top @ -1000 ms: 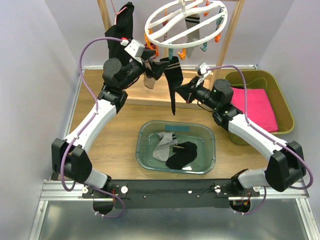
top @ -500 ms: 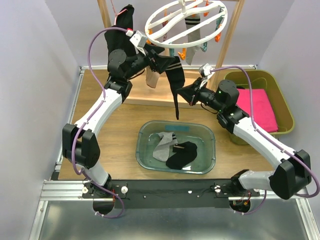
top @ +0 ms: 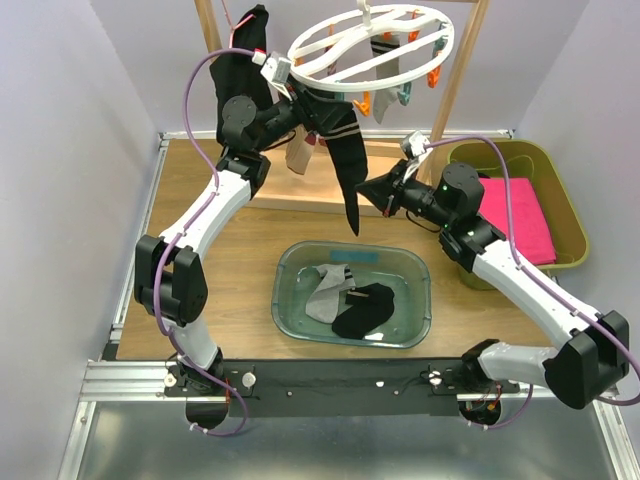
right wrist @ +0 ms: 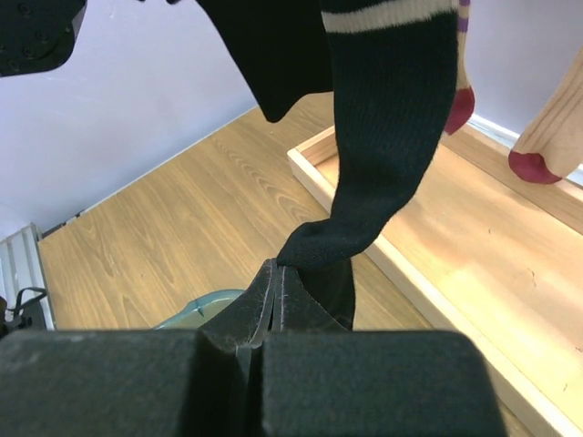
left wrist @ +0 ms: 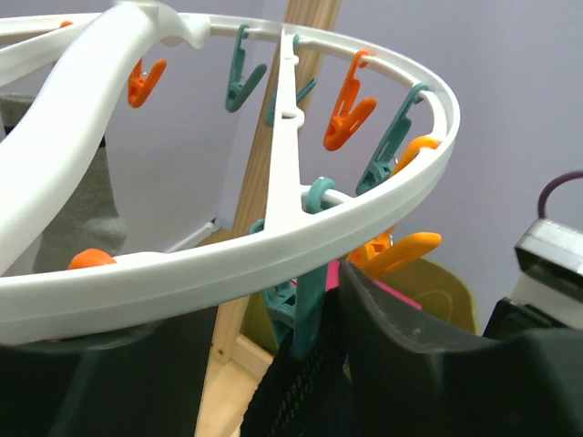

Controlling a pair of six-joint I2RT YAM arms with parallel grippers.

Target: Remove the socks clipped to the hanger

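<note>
The white round hanger (top: 370, 45) hangs at the top; its rim fills the left wrist view (left wrist: 273, 237). A black sock with a striped cuff (top: 348, 165) hangs from a teal peg (left wrist: 314, 273) on the near rim. My left gripper (top: 305, 100) is raised to that rim, its jaws open on either side of the peg and the sock's cuff (left wrist: 301, 401). My right gripper (top: 372, 188) is shut on the sock's lower part (right wrist: 383, 137), pinched at the fingertips (right wrist: 291, 282). A grey sock (top: 385, 60) and a tan sock (top: 298, 155) also hang there.
A teal basin (top: 285, 265) near the front holds a grey sock (top: 325, 295) and a black sock (top: 365, 310). An olive bin (top: 500, 148) with folded pink cloth (top: 520, 215) stands at the right. A wooden post frame (top: 455, 90) and a black garment (top: 240, 60) stand behind.
My left gripper has shifted slightly at the ring's near rim, at the teal peg. My right gripper has kept hold of the black sock and shifted slightly right.
</note>
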